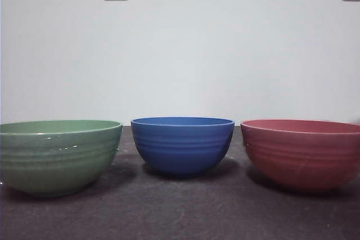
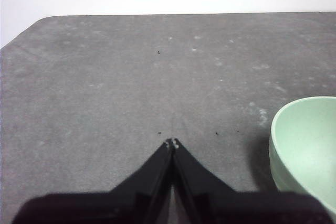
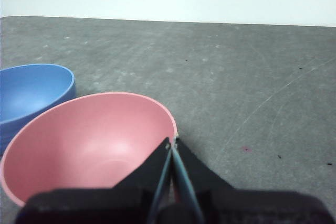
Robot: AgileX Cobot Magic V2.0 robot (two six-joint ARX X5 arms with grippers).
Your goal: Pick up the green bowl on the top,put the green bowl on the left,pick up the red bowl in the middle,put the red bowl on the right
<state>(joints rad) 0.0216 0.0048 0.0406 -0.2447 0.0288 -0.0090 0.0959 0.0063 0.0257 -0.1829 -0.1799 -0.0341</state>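
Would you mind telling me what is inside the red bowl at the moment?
The red bowl looks empty: the right wrist view shows only its smooth pink inside. The right gripper, shut, covers part of the near rim, so that part cannot be checked.

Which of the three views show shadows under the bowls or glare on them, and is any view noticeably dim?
Front view: dim, with soft dark shadows on the table beneath the green bowl, blue bowl and red bowl; small glints on the green bowl's rim and side. Left wrist view: brighter, with a dark shadow beside the green bowl. Right wrist view: a pale sheen inside the red bowl.
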